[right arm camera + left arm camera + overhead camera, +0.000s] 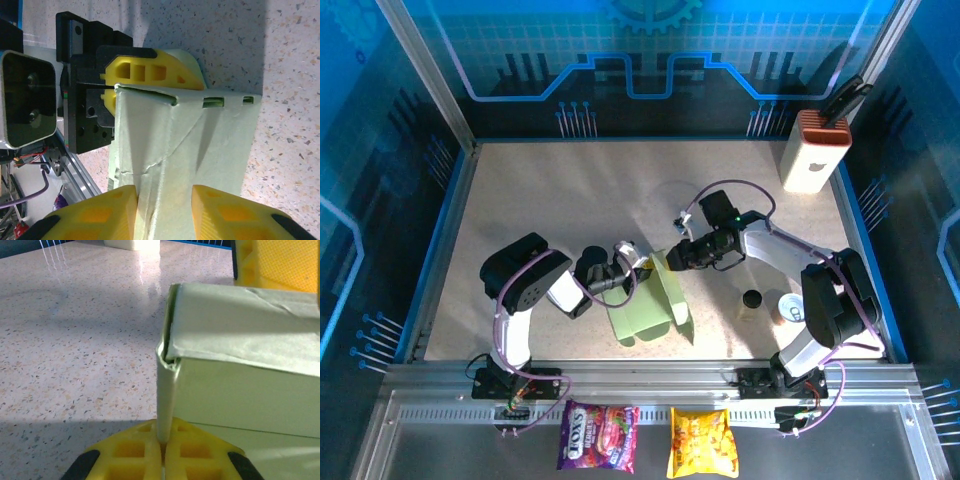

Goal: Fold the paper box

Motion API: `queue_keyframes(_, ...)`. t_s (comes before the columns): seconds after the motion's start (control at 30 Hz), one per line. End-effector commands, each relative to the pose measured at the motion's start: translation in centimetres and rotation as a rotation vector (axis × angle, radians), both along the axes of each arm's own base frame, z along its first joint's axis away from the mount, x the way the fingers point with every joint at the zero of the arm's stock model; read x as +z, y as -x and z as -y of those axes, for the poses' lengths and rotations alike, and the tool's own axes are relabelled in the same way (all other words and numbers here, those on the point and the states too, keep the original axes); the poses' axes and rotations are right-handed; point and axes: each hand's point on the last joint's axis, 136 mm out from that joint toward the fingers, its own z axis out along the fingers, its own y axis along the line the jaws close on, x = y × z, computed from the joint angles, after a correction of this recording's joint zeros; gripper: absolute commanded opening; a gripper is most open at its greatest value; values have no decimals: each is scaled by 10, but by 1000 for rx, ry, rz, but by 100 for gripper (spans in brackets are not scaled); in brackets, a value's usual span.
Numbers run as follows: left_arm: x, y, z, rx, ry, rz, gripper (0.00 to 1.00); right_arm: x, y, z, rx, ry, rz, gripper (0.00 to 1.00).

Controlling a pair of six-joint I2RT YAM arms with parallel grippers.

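**The paper box (655, 300), partly raised, sits between both hands at the front middle of the table (570, 190).**

The pale green card rests on the table with one panel lying flat toward the arms' bases and its raised wall standing at the right side, so the fold looks under way rather than done. The left hand (162, 442) is closed on the lower edge of an upright corner wall (the card is nipped between its yellow fingers), probably to keep that wall standing and stop the sheet sliding. The right hand (164, 200) comes in from the opposite side with its fingers parted on either side of a creased panel, not clamped, seemingly placed to press that panel toward the slotted edge. A white block with an orange top (815, 150) stands well apart in the far right corner.
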Motion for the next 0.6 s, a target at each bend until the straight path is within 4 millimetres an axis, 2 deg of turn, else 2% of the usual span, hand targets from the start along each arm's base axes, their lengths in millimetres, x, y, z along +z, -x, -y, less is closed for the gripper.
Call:
queue_keyframes(0.0, 15, -3, -3, 39, 41, 53, 3, 5, -1, 4, -19, 19, -6, 38)
queue_keyframes(0.23, 14, -9, -17, 180, -12, 72, 2, 6, -2, -1, -17, -8, -22, 40)
queue_keyframes(0.4, 13, -7, -15, 245, -49, 84, 2, 5, -2, -8, -5, -28, -37, 38)
queue_keyframes(0.5, 11, -7, -13, 292, -77, 90, 5, 4, 0, -13, 12, -32, -41, 36)
queue_keyframes(0.57, 9, -8, -10, 297, -77, 84, 12, 3, 1, -13, 12, -28, -44, 35)
